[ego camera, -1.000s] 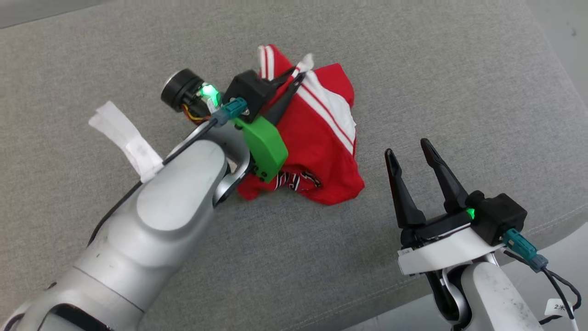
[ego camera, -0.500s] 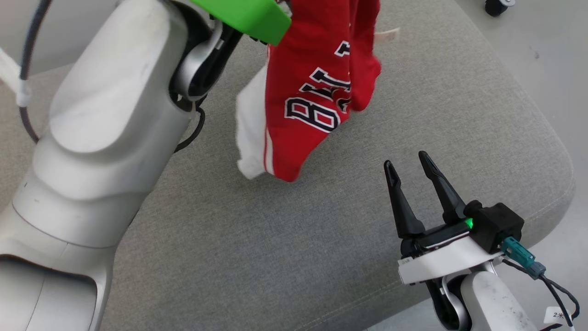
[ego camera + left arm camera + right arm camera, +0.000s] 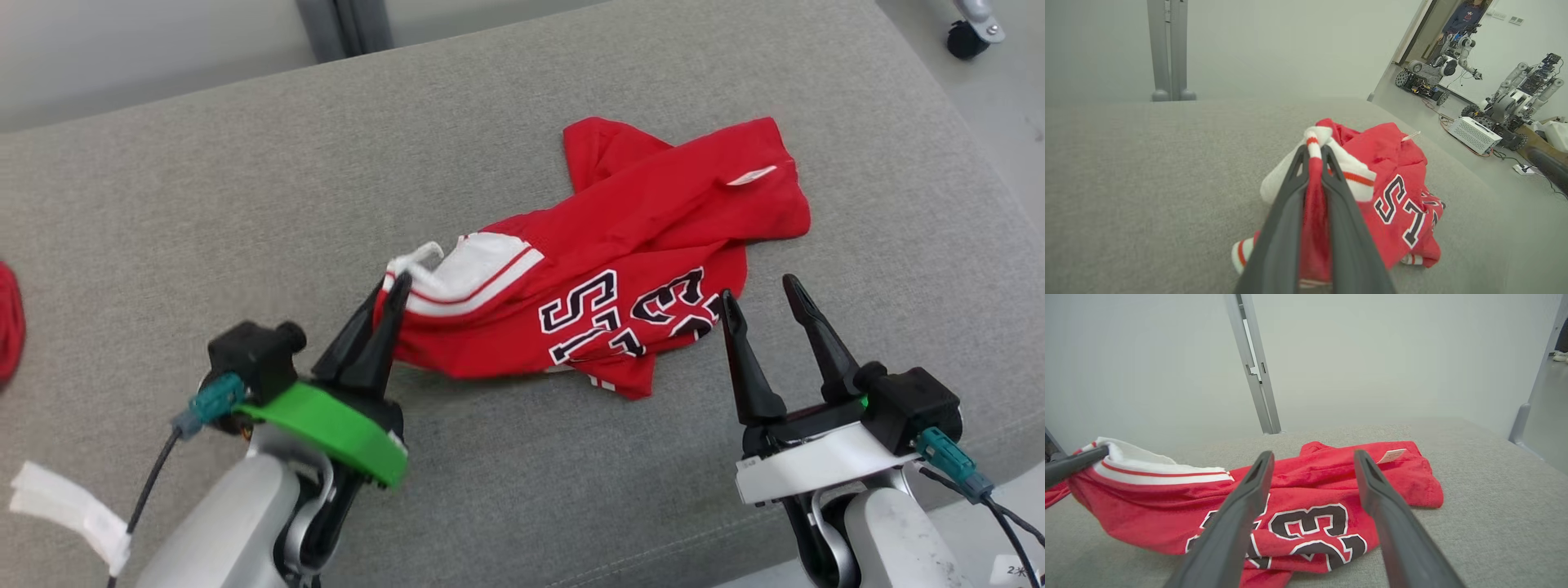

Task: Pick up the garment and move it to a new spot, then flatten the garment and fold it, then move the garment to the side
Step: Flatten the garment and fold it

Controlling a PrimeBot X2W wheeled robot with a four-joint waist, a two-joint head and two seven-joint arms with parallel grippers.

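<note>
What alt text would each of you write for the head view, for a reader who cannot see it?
A crumpled red jersey with white trim lies on a grey cushion. The left gripper is shut on its white-trimmed edge; the right gripper stands open by its lower right edge.

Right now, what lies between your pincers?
In the head view, the crumpled red fabric jersey lies between the left pincer, gripping it, and the open right pincer.
</note>
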